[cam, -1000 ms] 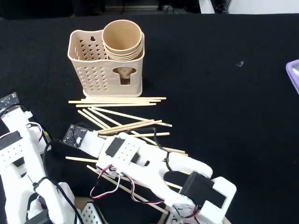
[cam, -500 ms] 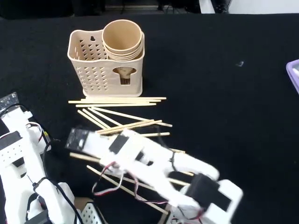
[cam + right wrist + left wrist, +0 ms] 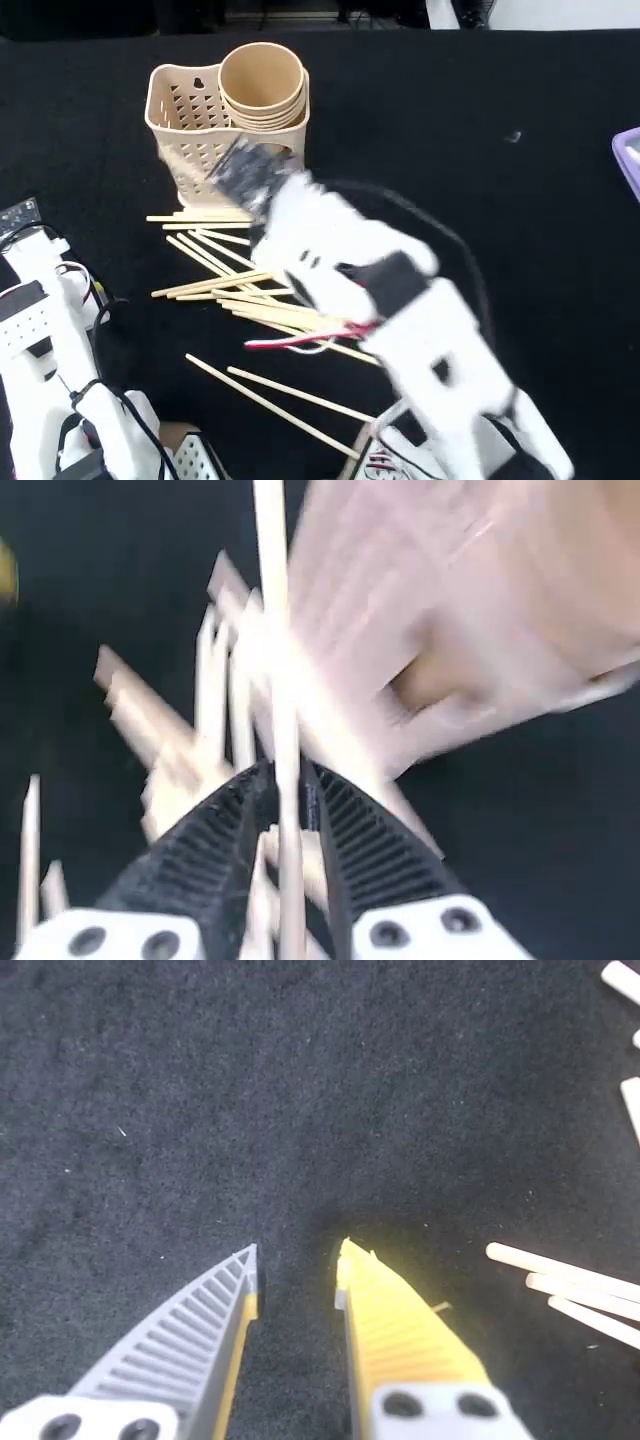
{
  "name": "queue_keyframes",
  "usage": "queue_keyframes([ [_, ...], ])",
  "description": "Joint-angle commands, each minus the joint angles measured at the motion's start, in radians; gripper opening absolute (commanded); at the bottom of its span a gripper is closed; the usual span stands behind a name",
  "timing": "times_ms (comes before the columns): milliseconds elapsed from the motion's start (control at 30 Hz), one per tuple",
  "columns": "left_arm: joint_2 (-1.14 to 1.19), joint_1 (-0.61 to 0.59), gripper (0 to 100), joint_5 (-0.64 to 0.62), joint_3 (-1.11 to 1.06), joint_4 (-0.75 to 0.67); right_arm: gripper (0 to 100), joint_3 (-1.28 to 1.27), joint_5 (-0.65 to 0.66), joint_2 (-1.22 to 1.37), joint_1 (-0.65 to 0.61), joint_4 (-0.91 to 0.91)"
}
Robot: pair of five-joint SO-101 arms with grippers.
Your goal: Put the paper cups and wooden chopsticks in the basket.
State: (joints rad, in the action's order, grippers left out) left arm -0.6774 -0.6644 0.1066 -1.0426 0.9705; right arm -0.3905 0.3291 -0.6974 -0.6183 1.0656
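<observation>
holding: the right gripper has its fingers pinched on one wooden chopstick, which runs out straight between them.
right arm: above the scattered chopsticks, its tip just in front of the basket.
left gripper: fingers a narrow gap apart, nothing between them, over the bare black table, ends of the scattered chopsticks nearby.
paper cups: stacked in one end compartment of the basket.
scattered chopsticks: flat on the table before the basket, several crossing.
</observation>
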Motion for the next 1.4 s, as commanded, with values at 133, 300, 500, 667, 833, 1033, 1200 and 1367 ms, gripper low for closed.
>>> queue_keyframes([
  [133,-0.014,0.013,13,0.005,-0.059,-0.107,1.1,0.349,-0.333,0.044,0.020,-0.413],
  [300,-0.021,0.013,13,-0.100,-0.113,-0.206,1.1,0.433,-0.373,0.211,0.020,-0.637],
  [500,-0.021,0.015,13,-0.216,-0.197,-0.365,1.1,0.599,-0.367,0.446,0.020,-0.784],
  [667,-0.023,0.015,13,-0.241,-0.202,-0.370,1.1,0.748,-0.367,0.642,0.021,-0.796],
  [833,-0.023,0.015,13,-0.239,-0.202,-0.370,1.1,0.912,-0.367,0.820,0.025,-0.799],
  [1033,-0.023,0.015,13,-0.235,-0.205,-0.370,1.1,1.038,-0.367,0.997,0.026,-0.783],
  [1200,-0.023,0.015,13,-0.235,-0.205,-0.370,1.5,1.036,-0.368,1.056,0.025,-0.657],
  [1367,-0.023,0.015,13,-0.235,-0.203,-0.370,8.0,1.056,-0.373,1.046,0.018,-0.362],
])
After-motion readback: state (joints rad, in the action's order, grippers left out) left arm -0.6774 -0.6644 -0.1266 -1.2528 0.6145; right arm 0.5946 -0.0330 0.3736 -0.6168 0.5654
